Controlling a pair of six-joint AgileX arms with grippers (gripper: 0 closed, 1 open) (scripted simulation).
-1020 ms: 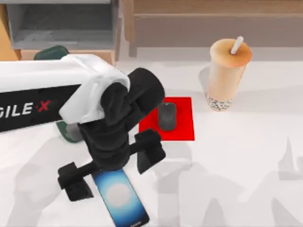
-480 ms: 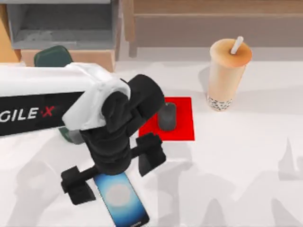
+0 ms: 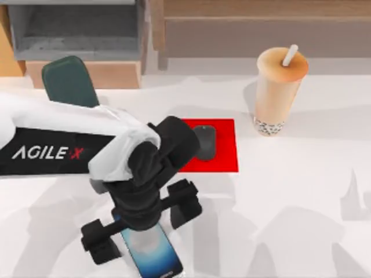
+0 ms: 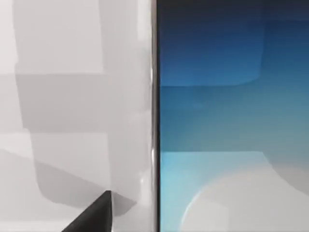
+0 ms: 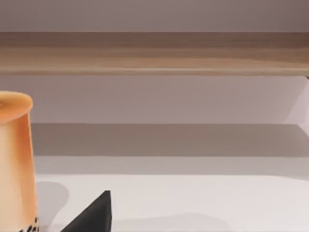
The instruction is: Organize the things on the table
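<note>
Left gripper (image 3: 142, 229) low over the smartphone (image 3: 152, 253) at the table's (image 3: 301, 197) front left, fingers spread wide to either side of the phone's upper end, not touching it. In the left wrist view the phone's lit screen (image 4: 231, 121) lies flat on the white top. Computer mouse (image 3: 204, 142) sits on a red mat (image 3: 223, 147) mid-table. Bubble-tea cup (image 3: 278, 92) upright, back right, straw (image 3: 290, 55) up. Right gripper: only one fingertip (image 5: 94, 215) visible near the cup (image 5: 14, 164); can't tell if it is apart or together.
</note>
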